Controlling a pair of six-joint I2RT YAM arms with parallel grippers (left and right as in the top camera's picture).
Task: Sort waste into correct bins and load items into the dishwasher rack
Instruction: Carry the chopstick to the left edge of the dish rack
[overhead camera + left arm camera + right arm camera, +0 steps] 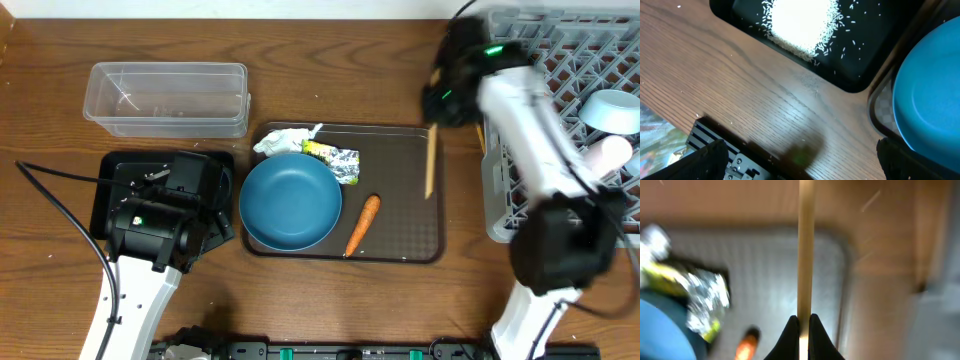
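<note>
Your right gripper [801, 329] is pinching one thin, light, stiff wooden chopstick [805, 245] at one end. The jaws of your left gripper [800, 155] are standing spread.

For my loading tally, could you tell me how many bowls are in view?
2. The large dark-blue bowl sits on the brown tray; the small light-blue bowl lies in the grey rack. The right arm may hide others.

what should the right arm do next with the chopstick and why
Probably lift it and carry it right, toward the dishwasher rack. The right gripper is shut on one chopstick, which hangs over the brown tray's right side, and the rack stands just beyond that side.
</note>
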